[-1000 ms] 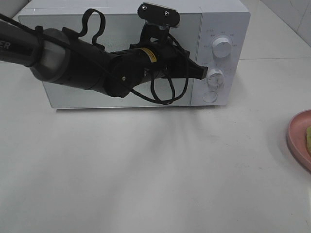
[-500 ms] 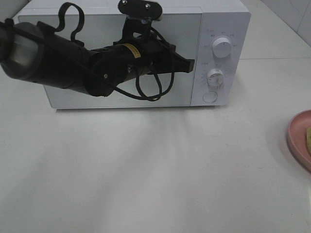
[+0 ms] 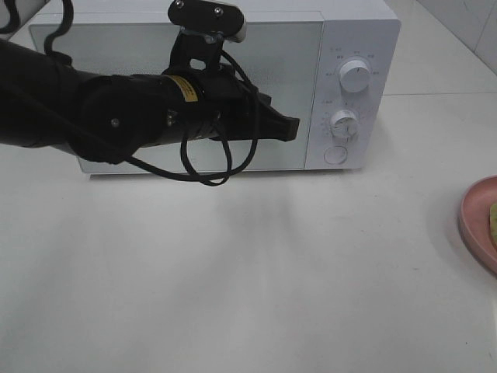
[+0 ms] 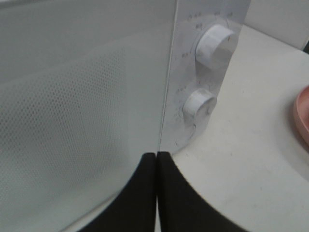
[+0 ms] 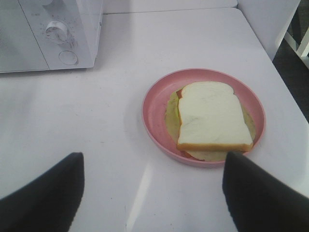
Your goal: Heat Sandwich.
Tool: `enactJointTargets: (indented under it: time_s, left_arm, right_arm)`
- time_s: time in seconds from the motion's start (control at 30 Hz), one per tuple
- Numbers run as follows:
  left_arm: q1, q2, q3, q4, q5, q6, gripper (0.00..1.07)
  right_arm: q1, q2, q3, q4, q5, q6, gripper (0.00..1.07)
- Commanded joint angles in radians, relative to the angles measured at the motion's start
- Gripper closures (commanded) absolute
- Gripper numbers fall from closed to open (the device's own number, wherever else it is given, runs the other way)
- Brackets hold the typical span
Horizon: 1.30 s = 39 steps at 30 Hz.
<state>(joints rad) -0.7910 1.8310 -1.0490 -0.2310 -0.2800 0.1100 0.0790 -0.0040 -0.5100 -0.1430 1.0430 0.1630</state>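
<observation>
Trouble looked likeliest at the microwave [image 3: 233, 85] door — shut, with the left gripper [image 4: 156, 166] pressed together, holding nothing. Right gripper [image 5: 152, 181] gaped wide above the sandwich [image 5: 212, 121] — a careless grab could squash it.

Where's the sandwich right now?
The sandwich lies on a pink plate on the white table, off to the right of the microwave; in the high view only the plate's edge shows at the far right.
</observation>
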Motion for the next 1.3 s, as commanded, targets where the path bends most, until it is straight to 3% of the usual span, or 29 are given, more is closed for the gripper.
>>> enactJointTargets:
  time_s: [0.03, 0.07, 0.1, 0.17, 0.2, 0.23, 0.27, 0.3, 0.63, 0.77, 0.8, 0.9, 0.97, 1.3]
  left_arm:
    - [-0.009, -0.052, 0.003, 0.010, 0.142, 0.001, 0.98]
    - [-0.009, -0.077, 0.003, 0.018, 0.215, 0.001, 0.84]
    - [-0.009, -0.077, 0.003, 0.018, 0.215, 0.001, 0.84]
    - [-0.009, -0.097, 0.003, 0.017, 0.271, 0.001, 0.60]
    - [-0.009, -0.108, 0.003, 0.017, 0.300, -0.003, 0.44]
    - [-0.009, -0.129, 0.003, 0.017, 0.355, -0.010, 0.14]
    - [-0.009, -0.129, 0.003, 0.017, 0.355, -0.010, 0.14]
    - [-0.009, -0.138, 0.003, 0.019, 0.390, -0.009, 0.04]
    - [-0.009, -0.294, 0.003, 0.102, 0.763, -0.007, 0.05]
    - [0.012, -0.321, 0.003, 0.123, 0.804, -0.032, 0.05]
    - [0.047, -0.330, 0.003, 0.124, 0.842, -0.069, 0.05]
    - [0.102, -0.334, 0.005, 0.124, 0.895, -0.097, 0.05]
    - [0.178, -0.342, 0.021, 0.118, 0.957, -0.100, 0.05]
    - [0.385, -0.488, 0.147, 0.115, 0.988, -0.100, 0.05]
  right_arm:
    - [-0.009, -0.027, 0.000, 0.000, -0.003, -0.007, 0.31]
    - [-0.009, -0.027, 0.000, 0.000, -0.003, -0.007, 0.31]
    - [-0.009, -0.027, 0.000, 0.000, -0.003, -0.007, 0.31]
    - [-0.009, -0.027, 0.000, 0.000, -0.003, -0.007, 0.31]
    - [-0.009, -0.027, 0.000, 0.000, -0.003, -0.007, 0.31]
    - [-0.009, -0.027, 0.000, 0.000, -0.003, -0.007, 0.31]
    - [-0.009, -0.027, 0.000, 0.000, -0.003, -0.007, 0.31]
    - [-0.009, -0.027, 0.000, 0.000, -0.003, -0.007, 0.31]
    - [-0.009, -0.027, 0.000, 0.000, -0.003, -0.007, 0.31]
    - [-0.009, -0.027, 0.000, 0.000, -0.003, -0.007, 0.31]
    - [-0.009, -0.027, 0.000, 0.000, -0.003, -0.007, 0.31]
    - [-0.009, -0.027, 0.000, 0.000, -0.003, -0.007, 0.31]
    - [-0.009, -0.027, 0.000, 0.000, -0.003, -0.007, 0.31]
    - [-0.009, -0.027, 0.000, 0.000, -0.003, -0.007, 0.31]
